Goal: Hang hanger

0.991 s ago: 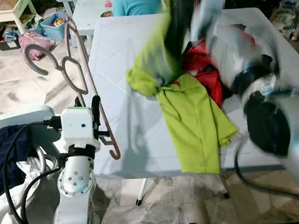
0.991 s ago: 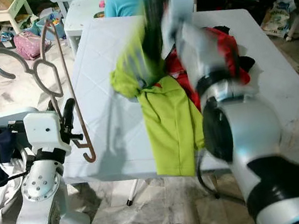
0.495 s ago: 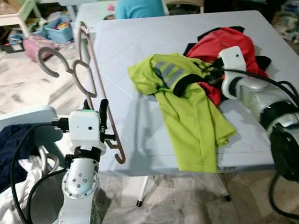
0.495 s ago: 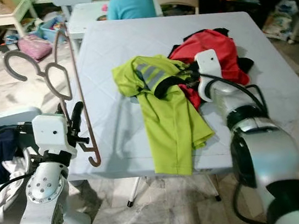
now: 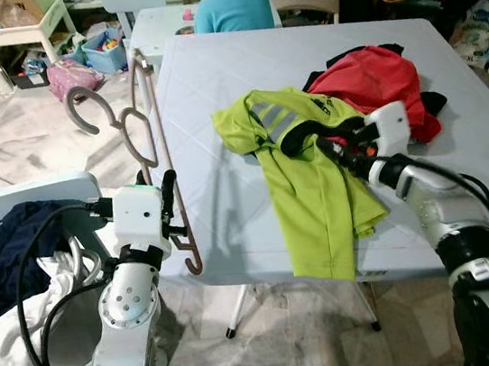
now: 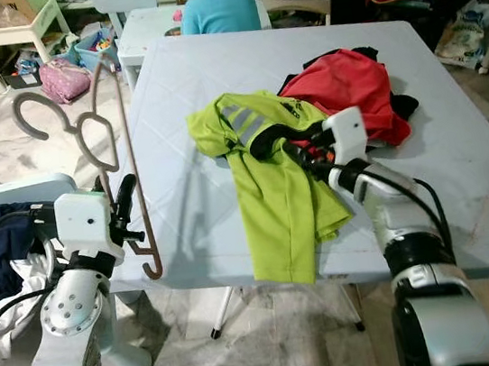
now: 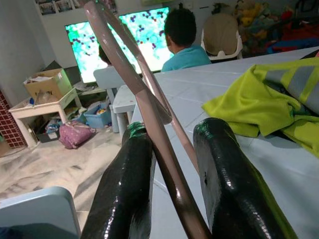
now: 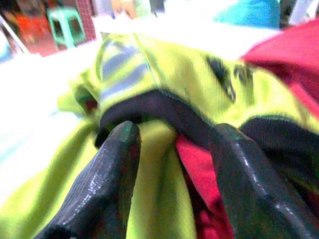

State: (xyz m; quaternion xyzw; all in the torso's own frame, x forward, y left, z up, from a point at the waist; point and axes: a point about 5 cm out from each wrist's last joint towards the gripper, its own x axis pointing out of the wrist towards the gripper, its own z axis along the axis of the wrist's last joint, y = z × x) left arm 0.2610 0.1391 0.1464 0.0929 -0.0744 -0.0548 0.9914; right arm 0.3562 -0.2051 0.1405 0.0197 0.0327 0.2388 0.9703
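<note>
Pale-blue table bears shirts in a cluttered room.

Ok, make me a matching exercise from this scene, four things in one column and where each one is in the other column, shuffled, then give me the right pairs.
Things
1. brown hanger
2. yellow-green shirt
3. red garment
4. dark blue cloth

Places
A. heaped in the white tub beside the table
B. spread on the table, hem hanging over the near edge
C. held upright in the left hand
D. bunched on the table, beyond the right hand

Pairs: 1-C, 2-B, 3-D, 4-A
</note>
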